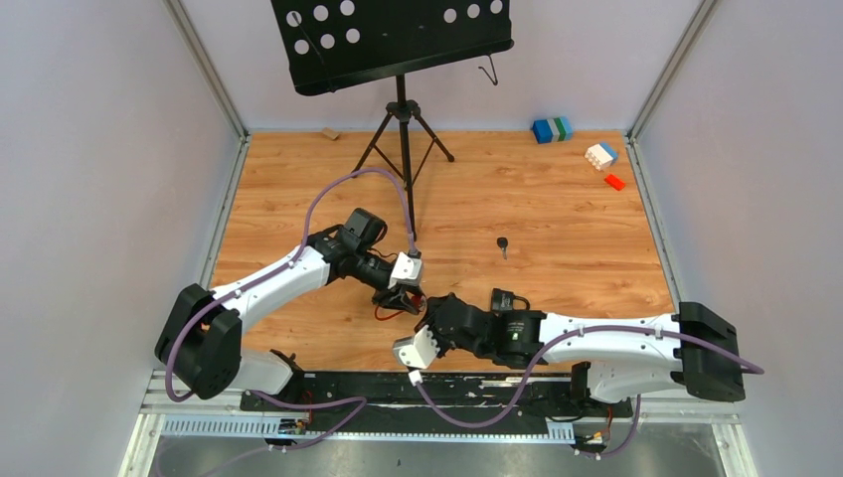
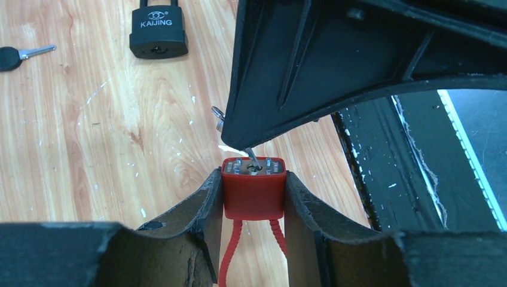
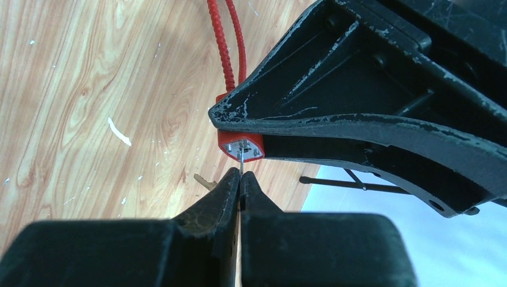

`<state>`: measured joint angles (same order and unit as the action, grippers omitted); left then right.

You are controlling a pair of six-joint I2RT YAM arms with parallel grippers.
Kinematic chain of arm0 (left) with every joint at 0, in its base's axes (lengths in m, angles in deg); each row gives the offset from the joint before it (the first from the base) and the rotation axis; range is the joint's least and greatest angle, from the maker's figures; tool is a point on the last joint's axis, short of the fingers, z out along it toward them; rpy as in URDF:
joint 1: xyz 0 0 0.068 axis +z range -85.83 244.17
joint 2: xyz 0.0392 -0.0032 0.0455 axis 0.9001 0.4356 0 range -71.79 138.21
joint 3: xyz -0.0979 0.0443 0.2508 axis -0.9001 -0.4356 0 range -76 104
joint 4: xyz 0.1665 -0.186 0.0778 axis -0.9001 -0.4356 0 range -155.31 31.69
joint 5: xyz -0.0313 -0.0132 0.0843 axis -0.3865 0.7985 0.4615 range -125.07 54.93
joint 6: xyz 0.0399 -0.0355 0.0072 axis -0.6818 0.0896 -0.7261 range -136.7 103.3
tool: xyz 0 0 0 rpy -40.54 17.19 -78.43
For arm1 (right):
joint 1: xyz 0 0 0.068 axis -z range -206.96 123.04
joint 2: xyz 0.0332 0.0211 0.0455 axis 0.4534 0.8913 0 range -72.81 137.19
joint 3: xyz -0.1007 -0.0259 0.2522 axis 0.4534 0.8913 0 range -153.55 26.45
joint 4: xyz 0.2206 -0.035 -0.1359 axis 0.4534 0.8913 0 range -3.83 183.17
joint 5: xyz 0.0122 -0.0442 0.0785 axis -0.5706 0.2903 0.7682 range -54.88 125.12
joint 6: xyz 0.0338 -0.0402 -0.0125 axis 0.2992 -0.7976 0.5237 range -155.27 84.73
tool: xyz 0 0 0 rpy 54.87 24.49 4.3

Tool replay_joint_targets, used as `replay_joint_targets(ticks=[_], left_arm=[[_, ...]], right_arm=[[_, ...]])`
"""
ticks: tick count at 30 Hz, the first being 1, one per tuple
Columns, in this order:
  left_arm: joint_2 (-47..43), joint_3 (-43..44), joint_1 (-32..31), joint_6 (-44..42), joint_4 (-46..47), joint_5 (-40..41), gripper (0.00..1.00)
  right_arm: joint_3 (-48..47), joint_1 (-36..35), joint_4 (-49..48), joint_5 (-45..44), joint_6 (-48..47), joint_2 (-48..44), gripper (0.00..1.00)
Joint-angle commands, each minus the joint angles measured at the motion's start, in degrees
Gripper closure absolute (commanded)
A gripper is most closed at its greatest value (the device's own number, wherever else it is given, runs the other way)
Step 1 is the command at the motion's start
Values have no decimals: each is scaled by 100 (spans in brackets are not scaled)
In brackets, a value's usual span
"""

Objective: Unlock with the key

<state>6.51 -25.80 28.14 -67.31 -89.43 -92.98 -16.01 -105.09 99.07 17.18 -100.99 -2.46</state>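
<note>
clamping a red cable padlock (image 2: 253, 200), left tool (image 2: 253, 180); right tool (image 3: 240, 179) clenched on its thin silver key (image 3: 240, 160)

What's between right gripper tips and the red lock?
Only the key: its blade runs from the right gripper to the red lock. Right wrist view shows it.

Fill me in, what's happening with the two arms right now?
The left gripper clamps a small red cable lock by its sides, with the keyhole end exposed. The right gripper is shut on a key whose tip sits at or in that keyhole. Whether it has turned cannot be told. A black padlock and a second key lie untouched on the table.
</note>
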Motion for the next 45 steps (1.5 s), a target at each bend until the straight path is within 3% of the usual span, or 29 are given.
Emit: replay_joint_targets(ticks=[1, 24, 36, 45], left_arm=[[-85, 199, -97, 340, 605, -414, 100], [326, 667, -203, 775, 147, -106, 100], [326, 806, -229, 1062, 73, 216, 100], [342, 848, -229, 1048, 21, -2, 100]], right_arm=[[-304, -149, 22, 132, -3, 143, 100], [-543, -315, 132, -198, -275, 426, 100], [-1008, -368, 642, -200, -27, 715, 100], [-825, -375, 250, -184, 2, 606, 100]])
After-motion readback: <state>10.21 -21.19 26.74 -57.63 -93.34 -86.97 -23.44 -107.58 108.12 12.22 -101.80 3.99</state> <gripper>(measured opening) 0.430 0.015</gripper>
